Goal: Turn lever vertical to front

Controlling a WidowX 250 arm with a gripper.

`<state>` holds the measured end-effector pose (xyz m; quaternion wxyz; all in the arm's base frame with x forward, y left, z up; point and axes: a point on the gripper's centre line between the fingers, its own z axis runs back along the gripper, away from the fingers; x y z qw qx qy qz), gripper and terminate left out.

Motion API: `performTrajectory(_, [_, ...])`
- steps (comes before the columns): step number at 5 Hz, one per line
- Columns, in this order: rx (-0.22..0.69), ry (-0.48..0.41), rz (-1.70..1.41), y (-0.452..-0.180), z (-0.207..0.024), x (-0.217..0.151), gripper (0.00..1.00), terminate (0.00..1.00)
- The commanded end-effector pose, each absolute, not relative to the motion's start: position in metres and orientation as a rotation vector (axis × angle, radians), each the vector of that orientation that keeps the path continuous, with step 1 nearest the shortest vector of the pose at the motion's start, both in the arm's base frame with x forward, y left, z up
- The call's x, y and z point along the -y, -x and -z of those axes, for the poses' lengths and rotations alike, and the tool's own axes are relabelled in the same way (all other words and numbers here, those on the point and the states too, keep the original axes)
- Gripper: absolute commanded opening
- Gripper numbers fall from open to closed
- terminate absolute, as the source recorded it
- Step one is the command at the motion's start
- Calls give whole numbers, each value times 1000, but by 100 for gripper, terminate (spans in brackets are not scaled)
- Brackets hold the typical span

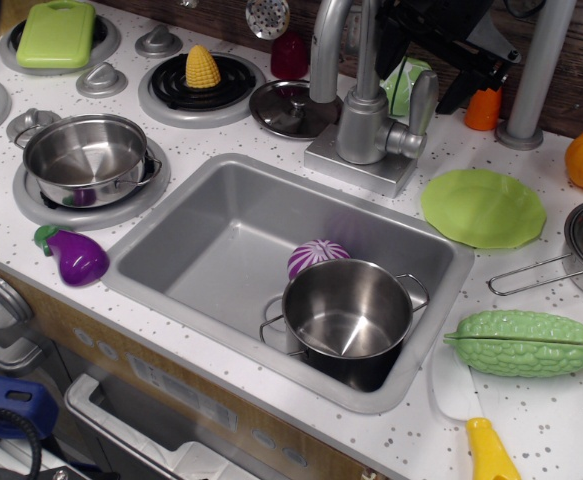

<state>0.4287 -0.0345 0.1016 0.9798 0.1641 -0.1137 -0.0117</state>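
The lever (423, 102) is a flat silver-grey handle with a rounded end. It stands upright on the right side of the faucet body (363, 128), joined to it by a short stub. My black gripper (426, 58) is at the top of the view, just above and behind the lever's tip, partly cut off by the frame edge. Its jaws stand apart and hold nothing. One dark finger (453, 95) hangs to the right of the lever and does not touch it.
The curved spout (329, 40) rises left of the lever. The sink (201, 230) holds a steel pot (346, 320) and a purple onion (316, 255). A green plate (483, 207), an orange piece (483, 108) and a grey post (533, 80) are to the right.
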Motion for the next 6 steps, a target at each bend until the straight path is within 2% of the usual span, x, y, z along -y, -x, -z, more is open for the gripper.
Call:
performTrajectory(1, [330, -337, 47, -446, -122, 36, 100, 0])
performTrajectory(3, [349, -293, 31, -456, -117, 36, 100, 0])
performTrajectory(4, [347, -287, 18, -452, -114, 39, 0, 0])
performTrajectory(5, [333, -275, -13, -441, -111, 46, 0, 0])
performTrajectory(6, [322, -262, -65, -423, -104, 54, 100, 0])
